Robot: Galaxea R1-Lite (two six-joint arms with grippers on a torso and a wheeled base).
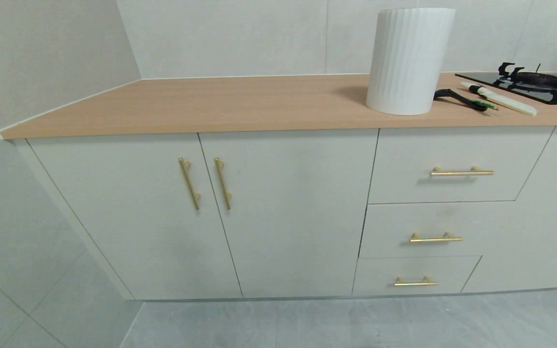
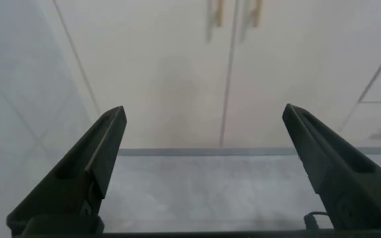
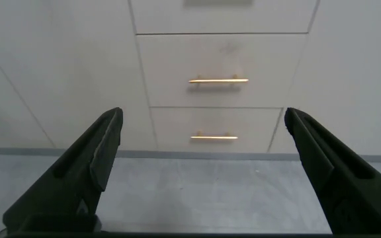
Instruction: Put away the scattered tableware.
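The scattered tableware lies flat on the wooden worktop (image 1: pixel 211 104) just beside the ribbed white holder (image 1: pixel 410 60), between it and the black hob (image 1: pixel 535 82). Nearest the holder is a black-handled utensil (image 1: pixel 457 96), slim and slightly curved. A short green piece (image 1: pixel 487 105) sits at its far end. Beyond that lies a long cream-white knife-like piece (image 1: pixel 503 100) with a dark band near the end nearer the holder. All three point roughly away from the holder, loosely fanned rather than lined up.

The holder stands upright, a tall cylinder with vertical ribbing. It is probably meant to take these pieces standing on end, which would explain why it sits so close to them.

The left claw (image 2: pixel 202 114) is spread wide and holds nothing. It hangs low before the cupboard doors (image 1: pixel 206 212), well below the holder. The right claw (image 3: pixel 202 114) is equally wide and empty, facing the lower drawers (image 3: pixel 220 69). Neither is near the tableware, so I judge the putting away has not begun.
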